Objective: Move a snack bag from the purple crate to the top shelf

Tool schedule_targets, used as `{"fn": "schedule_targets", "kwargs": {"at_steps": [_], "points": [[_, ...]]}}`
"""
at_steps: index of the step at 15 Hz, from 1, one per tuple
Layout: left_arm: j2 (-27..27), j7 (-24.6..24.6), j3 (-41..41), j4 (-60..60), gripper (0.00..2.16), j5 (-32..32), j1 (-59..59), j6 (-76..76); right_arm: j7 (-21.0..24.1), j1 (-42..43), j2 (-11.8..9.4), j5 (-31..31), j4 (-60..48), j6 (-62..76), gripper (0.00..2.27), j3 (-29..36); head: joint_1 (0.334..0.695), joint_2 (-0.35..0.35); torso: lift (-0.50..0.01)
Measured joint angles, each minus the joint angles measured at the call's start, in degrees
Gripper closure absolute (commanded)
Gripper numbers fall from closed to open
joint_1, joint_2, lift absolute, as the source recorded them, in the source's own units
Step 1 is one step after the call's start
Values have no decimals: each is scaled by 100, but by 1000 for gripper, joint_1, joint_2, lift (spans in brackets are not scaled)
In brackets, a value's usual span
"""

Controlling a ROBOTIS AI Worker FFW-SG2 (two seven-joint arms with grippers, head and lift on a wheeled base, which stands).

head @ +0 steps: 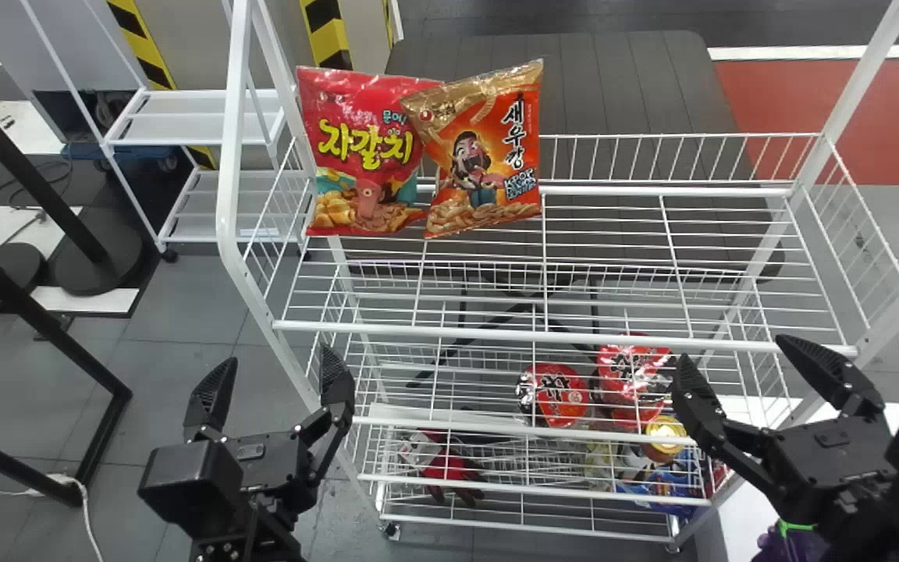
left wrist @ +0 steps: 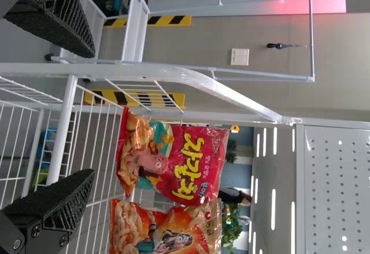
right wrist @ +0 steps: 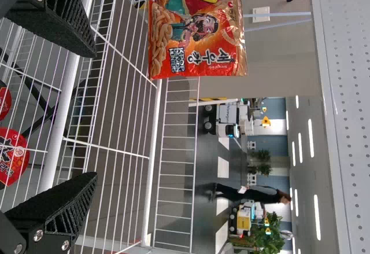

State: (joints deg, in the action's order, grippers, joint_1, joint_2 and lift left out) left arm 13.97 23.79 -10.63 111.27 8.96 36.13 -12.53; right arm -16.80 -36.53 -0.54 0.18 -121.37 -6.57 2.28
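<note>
Two snack bags stand upright at the left part of the top shelf [head: 613, 337]: a red bag [head: 364, 148] and, overlapping its right edge, an orange bag [head: 488, 156]. My left gripper [head: 274, 382] is open in front of the rack's left end, lower in view than the bags. Open and empty, my right gripper [head: 754, 367] is at the rack's right front. The left wrist view has the left gripper [left wrist: 87, 115], the red bag [left wrist: 173, 161] and the orange bag [left wrist: 167, 228]. In the right wrist view are the right gripper [right wrist: 89, 115] and the orange bag [right wrist: 196, 40].
Lower shelves hold red round packages [head: 555, 394], a red and black item [head: 449, 468] and blue packages [head: 672, 476]. Something purple [head: 793, 542] shows below my right gripper. Black metal bars [head: 36, 304] stand at the left, and a white rack [head: 192, 117] stands behind.
</note>
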Motion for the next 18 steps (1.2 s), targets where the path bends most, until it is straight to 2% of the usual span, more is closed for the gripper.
{"fn": "schedule_targets", "kwargs": {"at_steps": [8,18], "points": [[0,-34,0,0,103,0,-1,19,-12,34,-22,-64,16,-7,73,25,695,83,-1],[-9,-67,0,12,103,0,-3,36,-3,95,-34,-79,11,-370,76,18,695,80,-43]]}}
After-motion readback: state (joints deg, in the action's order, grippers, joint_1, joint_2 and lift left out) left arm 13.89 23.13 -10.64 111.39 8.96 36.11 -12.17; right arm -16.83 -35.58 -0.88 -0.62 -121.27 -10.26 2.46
